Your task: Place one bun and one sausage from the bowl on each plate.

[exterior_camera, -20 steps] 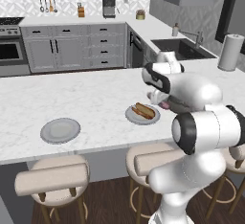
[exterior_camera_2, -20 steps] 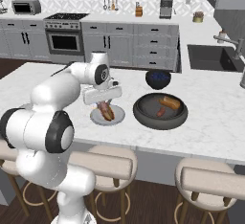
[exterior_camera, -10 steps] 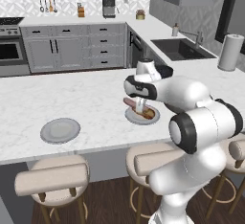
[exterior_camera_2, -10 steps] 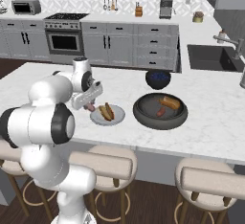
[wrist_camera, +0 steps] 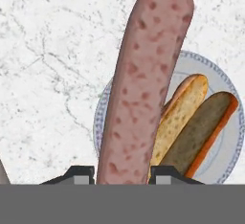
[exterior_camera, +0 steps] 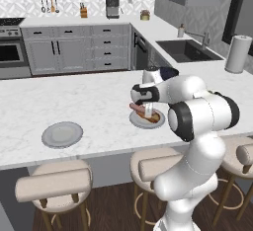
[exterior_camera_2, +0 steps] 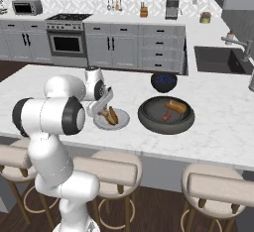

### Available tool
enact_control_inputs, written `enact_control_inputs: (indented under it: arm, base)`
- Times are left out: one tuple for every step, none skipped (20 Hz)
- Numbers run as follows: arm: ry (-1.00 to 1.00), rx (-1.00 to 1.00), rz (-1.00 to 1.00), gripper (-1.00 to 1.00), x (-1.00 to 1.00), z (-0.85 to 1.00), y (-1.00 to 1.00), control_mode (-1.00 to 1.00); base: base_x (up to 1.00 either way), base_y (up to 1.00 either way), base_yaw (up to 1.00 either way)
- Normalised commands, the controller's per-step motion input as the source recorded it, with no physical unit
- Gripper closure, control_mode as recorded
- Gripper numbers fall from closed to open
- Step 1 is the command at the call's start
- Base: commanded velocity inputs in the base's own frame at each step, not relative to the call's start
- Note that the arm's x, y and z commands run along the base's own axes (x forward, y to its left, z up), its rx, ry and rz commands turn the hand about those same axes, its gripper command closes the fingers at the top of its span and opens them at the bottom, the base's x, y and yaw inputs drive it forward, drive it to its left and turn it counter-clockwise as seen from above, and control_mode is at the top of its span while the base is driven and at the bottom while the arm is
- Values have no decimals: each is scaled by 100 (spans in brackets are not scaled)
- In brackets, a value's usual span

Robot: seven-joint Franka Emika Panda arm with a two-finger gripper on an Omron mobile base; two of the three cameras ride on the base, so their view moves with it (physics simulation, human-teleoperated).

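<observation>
My gripper (wrist_camera: 121,173) is shut on a reddish sausage (wrist_camera: 143,84), which hangs just above the near plate (wrist_camera: 102,117). A golden-brown bun (wrist_camera: 191,127) lies on that plate. In the left base view the gripper (exterior_camera: 147,110) hovers over the same plate (exterior_camera: 140,123) with the sausage (exterior_camera: 136,107) sticking out to the left. From the right base view, the gripper (exterior_camera_2: 103,111) is at the plate (exterior_camera_2: 122,122) beside the bun (exterior_camera_2: 113,115). The wide dark bowl (exterior_camera_2: 149,122) to the right holds another bun (exterior_camera_2: 176,106) and sausage (exterior_camera_2: 166,116). A second plate (exterior_camera: 62,134) lies bare on the left.
A smaller dark navy bowl (exterior_camera_2: 164,81) stands behind the wide one. Beige stools (exterior_camera: 54,183) line the counter's front edge. A sink (exterior_camera: 187,51) and a paper towel roll (exterior_camera: 237,54) are at the far right.
The gripper has carried the sausage leftwards from the bowl side and lowered it over the plate with the bun. Nothing else on the counter has moved.
</observation>
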Motion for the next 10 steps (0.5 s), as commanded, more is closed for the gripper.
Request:
enact_control_inputs:
  arm:
    - [-2,0,0,100,25,-48,-23,-100]
    - [0,0,0,100,9,-42,-2,-100]
    - [0,0,0,100,0,-24,0,-100]
    - [0,0,0,100,-12,0,0,-100]
    - [0,0,0,100,-22,0,0,-100]
    - [0,-1,0,100,-19,-4,0,-100]
    - [0,-3,-2,100,-5,-27,0,-100]
    - [0,-4,-3,100,-1,-41,0,-100]
    - [0,-3,-3,100,-3,-36,0,-100]
    - [0,0,-3,100,-1,-34,0,-100]
  base:
    - [0,0,0]
    - [0,0,0]
    - [0,0,0]
    - [0,0,0]
    - [0,0,0]
    - [0,0,0]
    - [0,0,0]
    - [0,0,0]
    - [0,0,0]
    - [0,0,0]
